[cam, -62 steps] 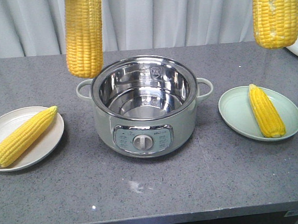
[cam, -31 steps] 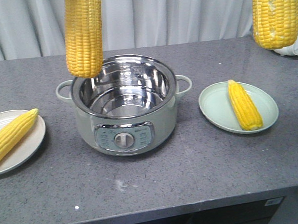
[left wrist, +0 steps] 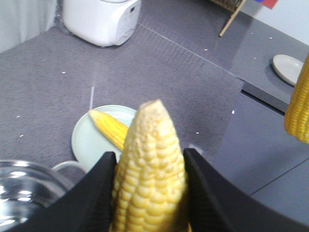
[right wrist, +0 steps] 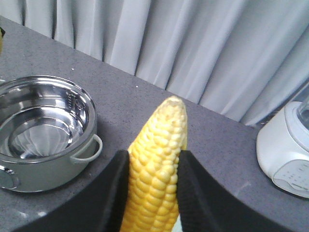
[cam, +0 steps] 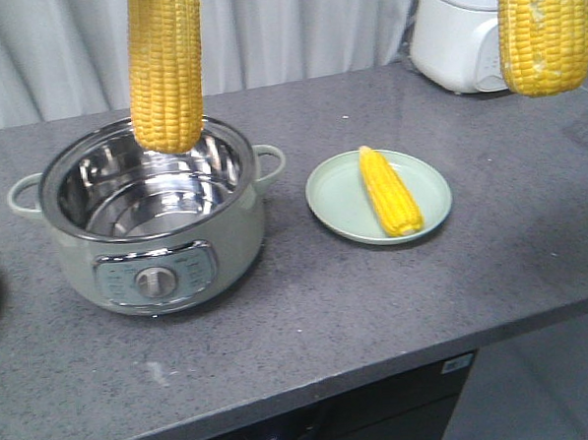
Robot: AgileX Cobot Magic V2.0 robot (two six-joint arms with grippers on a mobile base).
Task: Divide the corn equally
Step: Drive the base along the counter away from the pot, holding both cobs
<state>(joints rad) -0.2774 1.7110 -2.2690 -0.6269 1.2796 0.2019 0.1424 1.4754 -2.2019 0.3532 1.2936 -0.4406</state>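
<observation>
Leftward in our front view slide pot (cam: 236,248) and green plate (cam: 332,193). Our left gripper (left wrist: 149,162) clamps the left cob (cam: 166,69), our right gripper (right wrist: 152,159) the right cob (cam: 544,29), both aloft. Farther off, the green plate bears a third cob (cam: 389,190); we judge the held two remain unplaced.

The pot (cam: 151,223) stands on the counter (cam: 329,317). Just right of the pot, apart from its handle, lies a plate (cam: 337,193) with one cob (cam: 389,189) on it, and an appliance (cam: 457,29) stands behind the pot, further right. The left cob (cam: 166,69) hangs upright above the pot, while the right cob (cam: 544,29) hangs well right of the pot, beyond the plate.
</observation>
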